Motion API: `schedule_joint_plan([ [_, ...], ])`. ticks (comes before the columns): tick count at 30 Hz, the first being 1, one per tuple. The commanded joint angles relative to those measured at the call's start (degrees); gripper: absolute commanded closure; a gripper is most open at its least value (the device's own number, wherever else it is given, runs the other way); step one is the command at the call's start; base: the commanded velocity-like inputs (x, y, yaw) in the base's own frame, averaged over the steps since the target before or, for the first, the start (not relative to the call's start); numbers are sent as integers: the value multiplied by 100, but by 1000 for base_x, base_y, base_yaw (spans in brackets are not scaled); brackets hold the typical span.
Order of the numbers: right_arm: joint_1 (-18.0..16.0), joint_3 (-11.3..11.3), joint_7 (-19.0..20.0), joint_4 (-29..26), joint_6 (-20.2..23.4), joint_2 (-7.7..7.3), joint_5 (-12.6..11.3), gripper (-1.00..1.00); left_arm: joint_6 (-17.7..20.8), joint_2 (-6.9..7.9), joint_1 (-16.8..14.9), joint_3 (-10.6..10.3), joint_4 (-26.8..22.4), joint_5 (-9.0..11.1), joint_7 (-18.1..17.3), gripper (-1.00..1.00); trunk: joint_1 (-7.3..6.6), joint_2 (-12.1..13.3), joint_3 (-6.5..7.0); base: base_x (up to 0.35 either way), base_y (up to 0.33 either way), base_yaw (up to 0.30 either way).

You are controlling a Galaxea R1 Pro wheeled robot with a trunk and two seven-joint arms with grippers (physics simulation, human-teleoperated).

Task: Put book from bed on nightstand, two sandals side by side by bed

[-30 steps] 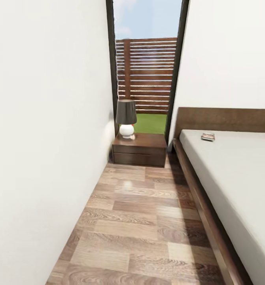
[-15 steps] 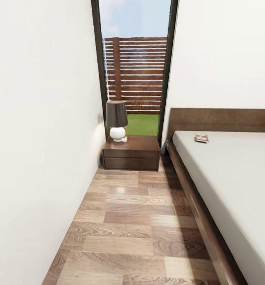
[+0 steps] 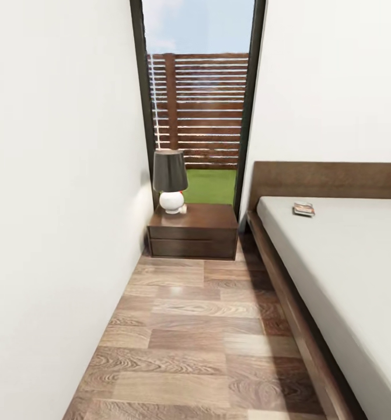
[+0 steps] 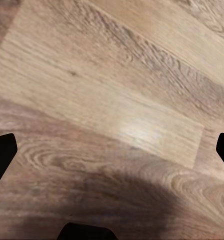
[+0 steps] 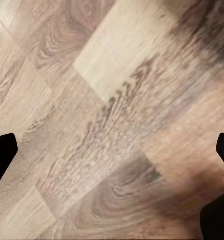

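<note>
Book (image 3: 304, 209) lies on the bed (image 3: 347, 262); both grippers (image 4: 112, 145) (image 5: 112, 150) point floorward, fingers apparently spread wide.

Bed (image 3: 347, 274): dark wood frame, headboard, off-white mattress, right side of frame. Book (image 3: 304, 209): small, flat, lying on the mattress near the headboard. Nightstand (image 3: 193, 231): dark brown, drawer fronts, centre of frame against the left wall, beside the bed.

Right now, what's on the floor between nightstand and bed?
Head view: only a narrow strip of bare floor between the nightstand and the bed.
</note>
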Motion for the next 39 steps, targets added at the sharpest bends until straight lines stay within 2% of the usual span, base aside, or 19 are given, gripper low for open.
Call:
schedule_joint_plan([
  [1,-10,43,39,27,-30,0,-33,-100,-32,1,-4,-48,7,33,-14,-100,2,-2,-5,295,0,0],
  [24,-9,43,39,28,-30,2,-33,-100,-28,1,-4,-48,7,33,-14,-100,2,-2,-5,295,2,-56],
  [39,-10,43,38,27,-30,4,-27,-100,-29,1,-4,-48,7,33,-14,-100,2,-2,-5,298,68,-13],
])
